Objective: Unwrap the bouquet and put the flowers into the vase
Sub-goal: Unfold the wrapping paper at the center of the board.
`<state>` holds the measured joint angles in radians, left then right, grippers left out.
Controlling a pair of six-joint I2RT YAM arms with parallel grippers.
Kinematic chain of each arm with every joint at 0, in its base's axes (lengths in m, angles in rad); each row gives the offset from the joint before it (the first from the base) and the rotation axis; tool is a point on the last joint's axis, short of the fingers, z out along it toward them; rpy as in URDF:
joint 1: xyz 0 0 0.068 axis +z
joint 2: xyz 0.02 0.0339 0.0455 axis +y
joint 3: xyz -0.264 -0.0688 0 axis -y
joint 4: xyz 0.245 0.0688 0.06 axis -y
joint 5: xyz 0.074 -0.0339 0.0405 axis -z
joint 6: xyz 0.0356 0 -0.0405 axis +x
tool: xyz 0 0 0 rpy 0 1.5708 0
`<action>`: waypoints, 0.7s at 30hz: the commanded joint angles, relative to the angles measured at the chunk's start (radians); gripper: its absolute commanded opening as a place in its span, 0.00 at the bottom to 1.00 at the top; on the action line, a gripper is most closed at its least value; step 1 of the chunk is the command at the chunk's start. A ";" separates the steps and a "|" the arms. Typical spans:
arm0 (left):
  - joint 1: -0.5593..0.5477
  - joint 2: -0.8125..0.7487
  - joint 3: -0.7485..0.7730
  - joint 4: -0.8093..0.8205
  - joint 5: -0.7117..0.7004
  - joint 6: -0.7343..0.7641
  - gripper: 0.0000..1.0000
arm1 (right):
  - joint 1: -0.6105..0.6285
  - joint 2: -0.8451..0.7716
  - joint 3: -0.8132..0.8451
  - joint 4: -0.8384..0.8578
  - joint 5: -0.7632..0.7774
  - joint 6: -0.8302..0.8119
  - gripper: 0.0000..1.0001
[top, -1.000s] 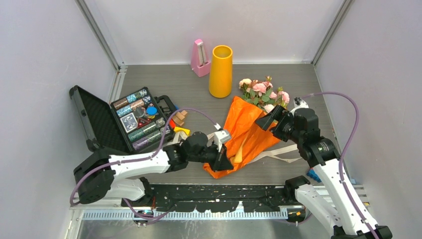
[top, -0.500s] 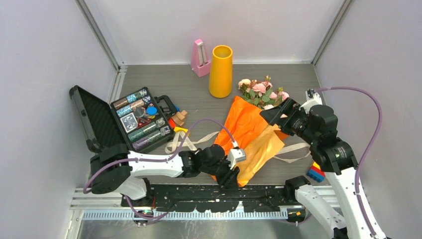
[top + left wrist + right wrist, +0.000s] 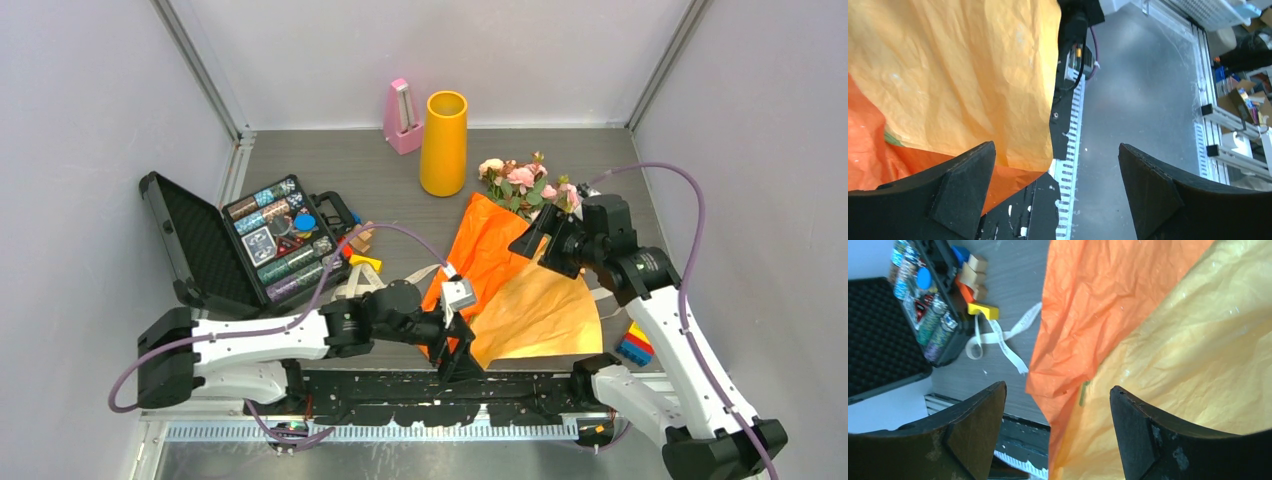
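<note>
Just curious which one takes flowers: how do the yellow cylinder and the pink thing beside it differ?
The vase is yellow-orange, the metronome pink. The vase is an open-topped cylinder; the metronome tapers to a closed, narrow top. The vase stands taller than the metronome. Both stand upright, side by side near the back wall.

One vase (image 3: 444, 145), one bouquet (image 3: 497, 262), one metronome (image 3: 402, 118), one open case (image 3: 186, 240).
</note>
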<state>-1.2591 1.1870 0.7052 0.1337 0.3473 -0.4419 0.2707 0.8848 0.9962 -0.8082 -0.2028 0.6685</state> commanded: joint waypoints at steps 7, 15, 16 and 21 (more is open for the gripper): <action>0.084 -0.060 -0.014 -0.187 -0.338 -0.120 1.00 | -0.004 0.061 -0.175 -0.051 -0.017 -0.007 0.76; 0.283 0.000 -0.148 -0.078 -0.309 -0.289 0.99 | -0.004 -0.028 -0.403 -0.001 0.042 0.125 0.78; 0.289 0.006 -0.149 -0.080 -0.310 -0.291 0.99 | -0.004 -0.041 -0.418 0.003 0.054 0.138 0.78; 0.300 0.045 -0.140 -0.098 -0.330 -0.277 0.99 | -0.004 -0.058 -0.502 0.049 0.098 0.211 0.84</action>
<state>-0.9665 1.2156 0.5461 0.0044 0.0441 -0.7040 0.2707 0.8413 0.5323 -0.8261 -0.1596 0.7956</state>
